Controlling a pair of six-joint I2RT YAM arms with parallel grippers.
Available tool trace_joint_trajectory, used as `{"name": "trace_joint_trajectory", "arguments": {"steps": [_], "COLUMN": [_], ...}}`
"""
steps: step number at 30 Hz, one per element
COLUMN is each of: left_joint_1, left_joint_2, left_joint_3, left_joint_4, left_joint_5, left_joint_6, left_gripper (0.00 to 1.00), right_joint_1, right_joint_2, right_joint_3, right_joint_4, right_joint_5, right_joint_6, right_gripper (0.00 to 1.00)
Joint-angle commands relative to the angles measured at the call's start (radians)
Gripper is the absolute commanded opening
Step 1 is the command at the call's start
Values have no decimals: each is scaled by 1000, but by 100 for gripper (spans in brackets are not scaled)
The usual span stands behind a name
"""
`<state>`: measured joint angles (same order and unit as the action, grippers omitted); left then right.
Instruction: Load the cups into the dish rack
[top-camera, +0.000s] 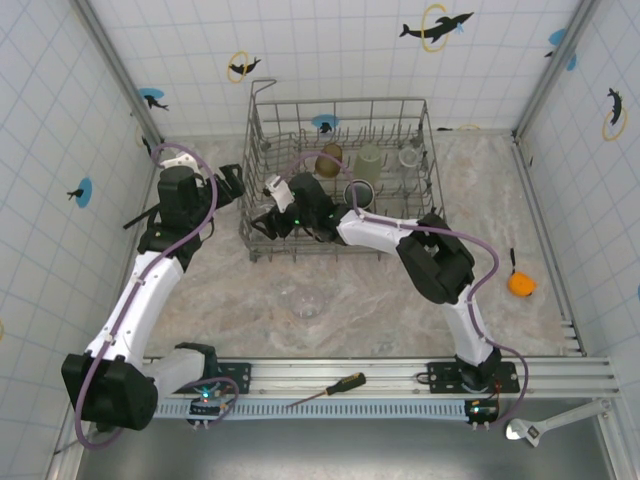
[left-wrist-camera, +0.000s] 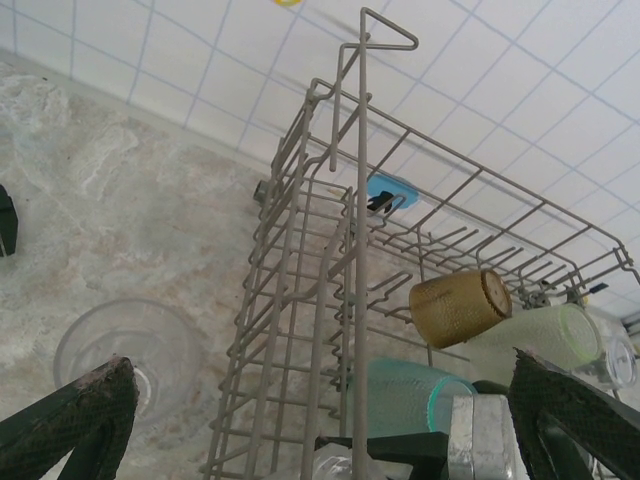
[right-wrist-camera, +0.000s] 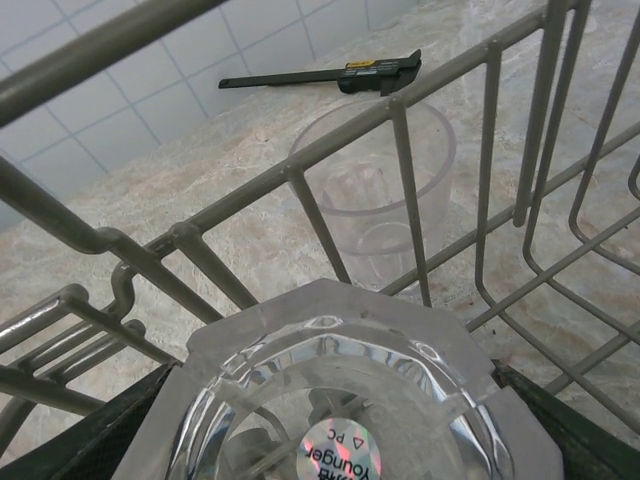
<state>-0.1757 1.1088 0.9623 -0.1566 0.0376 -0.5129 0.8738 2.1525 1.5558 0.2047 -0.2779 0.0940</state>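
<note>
The grey wire dish rack (top-camera: 255, 140) stands at the far middle of the table. An amber cup (top-camera: 330, 156), a pale green cup (top-camera: 370, 162), a clear cup (top-camera: 410, 156) and a light blue cup lie inside it. In the left wrist view the amber cup (left-wrist-camera: 460, 306), pale green cup (left-wrist-camera: 545, 338) and light blue cup (left-wrist-camera: 415, 395) rest on the tines. My right gripper (top-camera: 276, 206) reaches into the rack's near left corner, shut on a faceted clear cup (right-wrist-camera: 330, 340) with its base towards the camera. My left gripper (top-camera: 232, 184) hangs open just left of the rack, holding nothing.
A clear cup (top-camera: 307, 306) stands on the table in front of the rack. An orange object (top-camera: 521, 284) lies at the right. A screwdriver (top-camera: 330, 388) and a wrench (top-camera: 545, 426) lie at the near edge. Tiled walls enclose three sides.
</note>
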Motion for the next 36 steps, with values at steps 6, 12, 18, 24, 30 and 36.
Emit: {"name": "trace_joint_trajectory", "arguments": {"steps": [6,12,18,24,30,36], "left_joint_1": [8,8,8,9,8,9], "left_joint_2": [11,17,17,16,14,19], "left_joint_3": [-5,-4,-2,4,6,6], "left_joint_4": [1,6,14,14,6,-9], "left_joint_5": [10,17,22,21,4,-16], "left_joint_6": [-19,-26,-35,-38,-42,-56], "left_gripper": [97,97,97,97,97,97], "right_joint_1": [40,42,43,43,33,10], "right_joint_2": [-32,-42,-57,-97,-158,-233], "right_joint_3": [-18,-14,-10,-13,-33,-110], "right_joint_4": [-11,-11,-8,-12,-6,37], "right_joint_5": [46,40,41,68,85,82], "right_joint_6": [-53,-59,-62,-83,-93,-73], "right_gripper": [80,88,92,98,100,100]}}
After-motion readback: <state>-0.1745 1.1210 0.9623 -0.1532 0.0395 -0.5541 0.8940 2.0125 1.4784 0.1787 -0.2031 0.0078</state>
